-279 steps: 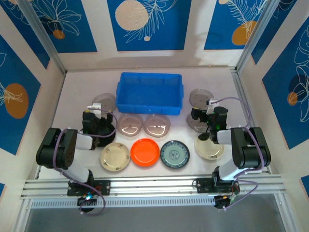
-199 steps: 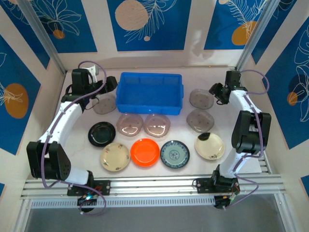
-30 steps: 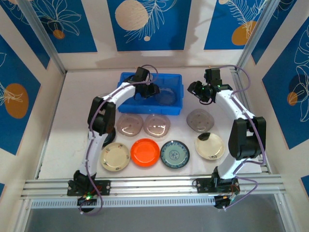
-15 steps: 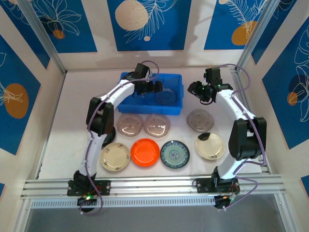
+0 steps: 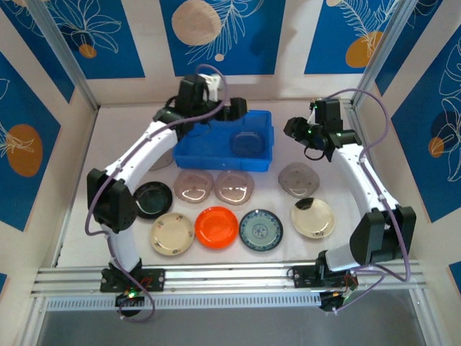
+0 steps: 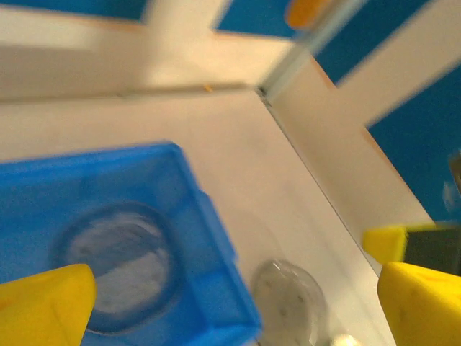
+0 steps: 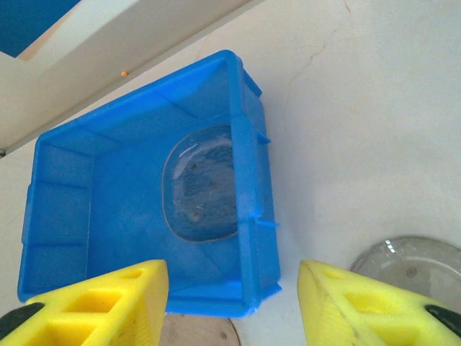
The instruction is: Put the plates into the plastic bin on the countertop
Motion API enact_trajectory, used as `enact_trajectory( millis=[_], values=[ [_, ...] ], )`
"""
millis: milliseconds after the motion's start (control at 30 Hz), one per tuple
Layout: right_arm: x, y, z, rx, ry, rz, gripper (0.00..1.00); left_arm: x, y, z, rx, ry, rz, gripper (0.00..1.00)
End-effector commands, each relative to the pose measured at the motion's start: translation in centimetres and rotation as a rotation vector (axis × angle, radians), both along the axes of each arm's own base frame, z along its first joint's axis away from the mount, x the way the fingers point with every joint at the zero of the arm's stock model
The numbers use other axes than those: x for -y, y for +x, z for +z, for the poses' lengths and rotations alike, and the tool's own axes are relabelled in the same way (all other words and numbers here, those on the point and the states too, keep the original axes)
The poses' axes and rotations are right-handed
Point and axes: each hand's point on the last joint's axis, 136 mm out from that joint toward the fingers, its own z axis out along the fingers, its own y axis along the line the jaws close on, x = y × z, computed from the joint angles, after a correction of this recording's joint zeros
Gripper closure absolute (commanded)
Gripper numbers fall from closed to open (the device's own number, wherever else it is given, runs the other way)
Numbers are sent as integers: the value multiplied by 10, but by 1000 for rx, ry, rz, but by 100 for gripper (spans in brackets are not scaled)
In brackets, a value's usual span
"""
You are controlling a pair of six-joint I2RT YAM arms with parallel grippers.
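Note:
The blue plastic bin (image 5: 216,160) stands at the back of the white countertop (image 5: 115,166). One smoky-grey plate (image 5: 247,142) lies flat in its right half, as the left wrist view (image 6: 119,263) and right wrist view (image 7: 202,184) also show. My left gripper (image 5: 236,109) hangs open above the bin's back rim, its yellow fingers (image 6: 50,299) wide apart and empty. My right gripper (image 5: 297,130) hovers just right of the bin (image 7: 248,180), open, with nothing between its fingers (image 7: 108,303). Plates on the countertop: four grey (image 5: 194,185) (image 5: 234,185) (image 5: 298,176), a black one (image 5: 153,200), two cream (image 5: 171,233) (image 5: 312,218), an orange one (image 5: 217,225) and a teal one (image 5: 261,229).
White walls with blue panels close in the countertop on three sides. An aluminium rail (image 5: 230,274) runs along the near edge by the arm bases. The grey plate to the right of the bin (image 6: 292,306) (image 7: 410,263) lies below the right arm.
My left gripper rose back toward the bin's rear rim. The right gripper shifted slightly.

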Motion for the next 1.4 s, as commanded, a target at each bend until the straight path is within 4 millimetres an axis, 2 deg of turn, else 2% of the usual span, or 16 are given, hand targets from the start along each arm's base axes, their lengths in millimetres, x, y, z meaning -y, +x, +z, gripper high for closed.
enact_trajectory(
  millis=[0,133,267,367,433,533,700,867,1000,1200,1367],
  values=[
    [22,-20,6,-13,23,-50,48,66,-73,-62,-127,72,-233,0],
    [37,-29,11,10,110,-93,49,95,-114,-99,-191,148,-355,3],
    [44,-34,7,12,156,-114,49,121,-157,-131,-258,211,-507,17],
    [50,-37,2,5,173,-133,50,130,-184,-158,-307,276,-577,25],
    [52,-38,0,5,185,-137,50,132,-194,-169,-333,299,-603,28],
    [53,-39,-3,2,190,-136,51,137,-201,-181,-376,301,-635,31],
    [58,-42,-4,4,199,-149,51,153,-215,-202,-480,293,-710,29],
    [64,-44,-2,14,223,-164,52,166,-224,-207,-547,259,-762,32],
    [70,-48,4,42,241,-189,52,169,-225,-223,-622,273,-755,40],
    [79,-52,6,74,282,-236,53,175,-224,-234,-647,296,-750,40],
    [83,-51,5,78,300,-237,54,182,-226,-244,-661,327,-761,47]
  ],
)
